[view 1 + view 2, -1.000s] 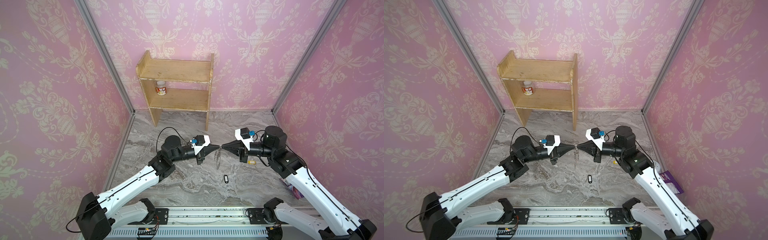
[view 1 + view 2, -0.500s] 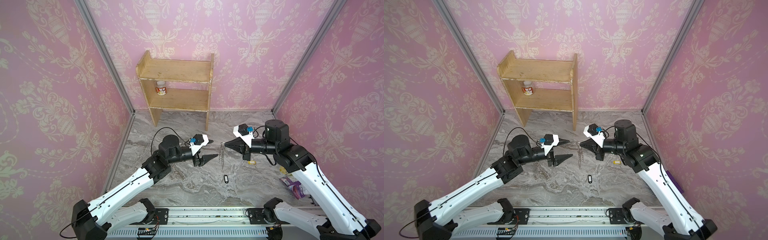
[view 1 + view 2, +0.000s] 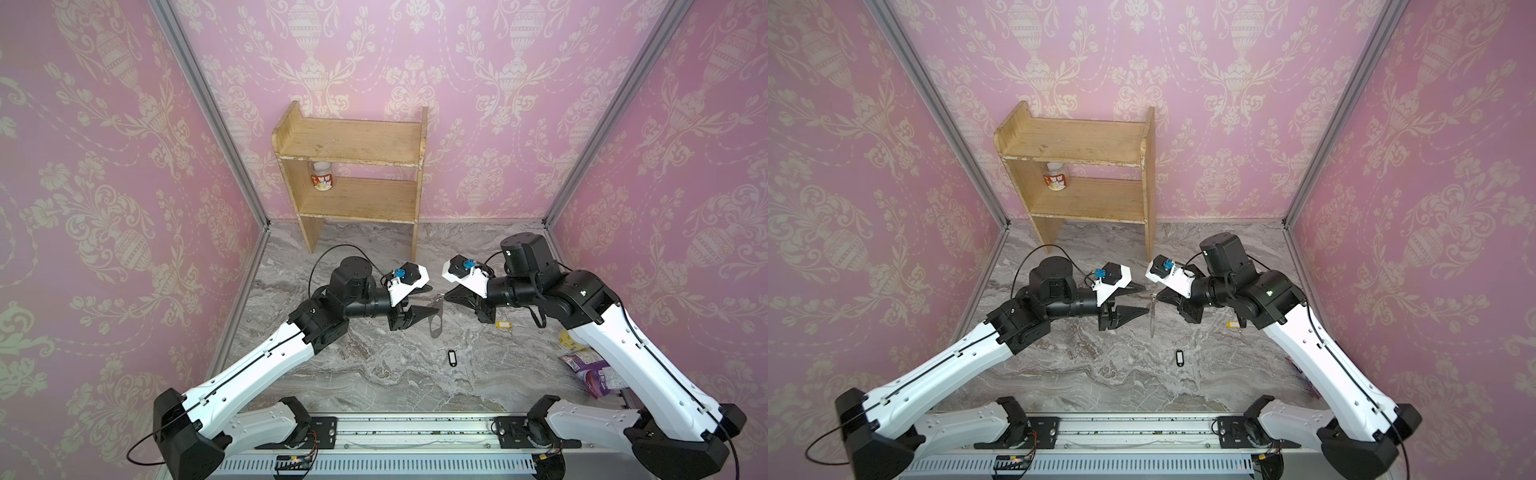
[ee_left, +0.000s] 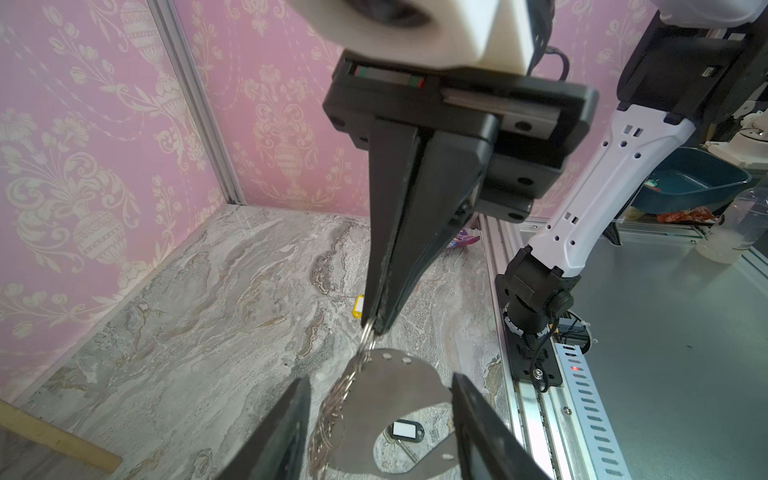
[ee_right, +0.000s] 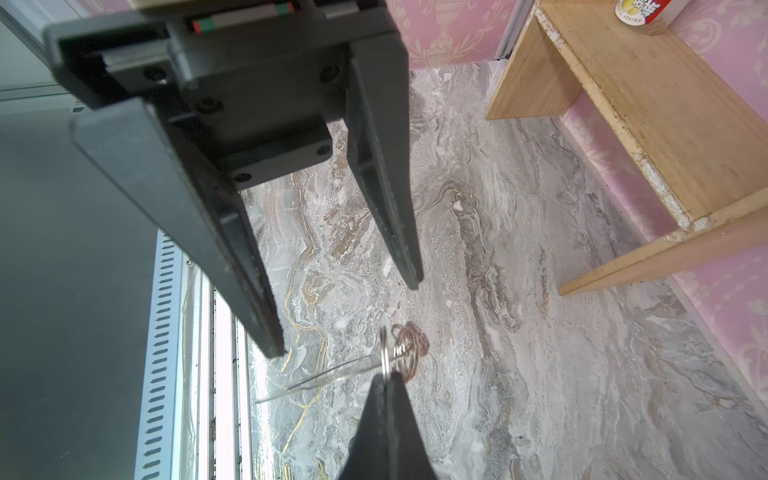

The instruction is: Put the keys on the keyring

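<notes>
Your right fingers (image 3: 463,300) are clenched on one of the small metal rings along the keyring's (image 3: 435,326) edge. The plate hangs from that ring, clear of the desk (image 3: 374,382), in the middle between the two arms. In a top view it shows as a thin edge-on sliver (image 3: 1152,318). The left wrist view shows its flat face with the slot and the row of rings bunched along one edge (image 4: 332,407).

Your left fingers (image 3: 417,313) are released and spread apart. In the left wrist view one finger stands on each side of the hanging plate (image 4: 282,436). You cannot tell whether either finger touches the plate. In both top views their tips point at the tips of the right fingers and stand just beside them.

Both keys lie loose on the desk, on no ring. The black key (image 3: 451,358), with its pale label window, lies flat near the front, just beyond the lower end of the hanging plate. In the left wrist view you see it through the slot (image 4: 403,430). The yellow key (image 3: 503,325) lies beside the right arm, to the right of its fingers and well apart from the black key.

A wooden shelf (image 3: 353,199) stands against the back wall with a jar (image 3: 321,178) on its lower board. A purple wrapper (image 3: 590,374) lies at the desk's right edge, partly under the right arm.
</notes>
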### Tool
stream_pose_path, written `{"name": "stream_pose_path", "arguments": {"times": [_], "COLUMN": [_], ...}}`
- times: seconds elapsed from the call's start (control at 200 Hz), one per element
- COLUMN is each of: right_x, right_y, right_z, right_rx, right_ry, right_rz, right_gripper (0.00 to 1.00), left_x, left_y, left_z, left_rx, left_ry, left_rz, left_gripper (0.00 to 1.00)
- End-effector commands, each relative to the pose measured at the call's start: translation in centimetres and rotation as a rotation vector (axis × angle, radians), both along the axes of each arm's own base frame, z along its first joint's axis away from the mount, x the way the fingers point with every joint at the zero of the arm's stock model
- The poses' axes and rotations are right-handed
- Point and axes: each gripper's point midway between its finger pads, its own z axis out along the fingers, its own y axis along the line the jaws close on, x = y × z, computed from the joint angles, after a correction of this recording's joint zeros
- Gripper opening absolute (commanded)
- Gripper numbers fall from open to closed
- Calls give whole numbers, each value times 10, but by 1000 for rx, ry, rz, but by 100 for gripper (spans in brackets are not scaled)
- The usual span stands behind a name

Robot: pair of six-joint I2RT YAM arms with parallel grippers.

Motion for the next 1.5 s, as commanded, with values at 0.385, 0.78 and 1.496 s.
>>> {"name": "stream_pose_path", "arguments": {"times": [0.385, 0.78, 1.496], "right_x": [-2, -5, 10], "right_y": [7, 8, -18], "right_z": [10, 11, 19], "right_rx": [15, 30, 153], "right_ry": [-39, -36, -85], "right_rz": [41, 50, -119], "right_gripper": [0, 0, 51], "left_x": [5, 9, 11], "left_y": [-12, -17, -7], "left_z": [13, 11, 23], "left_rx": [-97, -113, -202], "left_ry": [-25, -7, -73], "left_rz": [-28, -32, 29], "left_gripper": [42, 26, 0]}}
